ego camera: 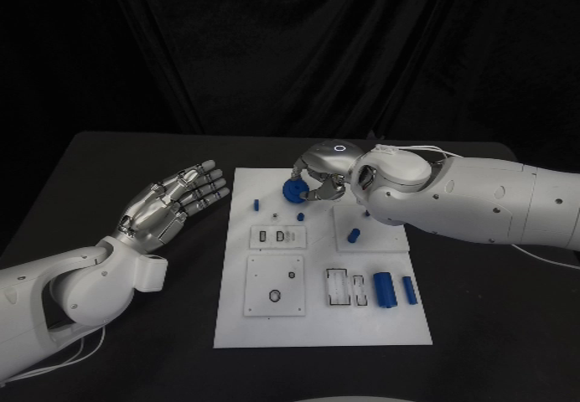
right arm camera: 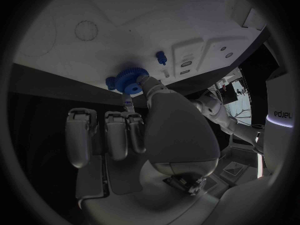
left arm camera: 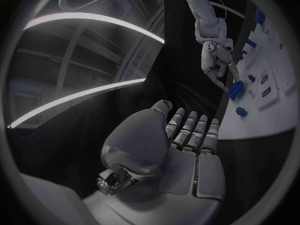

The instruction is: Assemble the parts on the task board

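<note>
Honestly, this one's looking early-to-middle to me. The right robot hand [ego camera: 324, 180] is pinching a blue gear [ego camera: 294, 191] and holding it at the far edge of the task board [ego camera: 363, 335], left of the board's middle; I can't tell if the gear is touching the board yet. A small blue peg [ego camera: 257, 203] is standing near the far left corner, another blue piece [ego camera: 354, 235] is sitting upright right of centre, and two blue bars [ego camera: 385, 289] are lying loose at the near right beside some slots. The left robot hand [ego camera: 175, 201] is resting off to the left over the surface [ego camera: 121, 151], fingers spread, holding nothing. So I'm guessing most of the fitting is still waiting.
</note>
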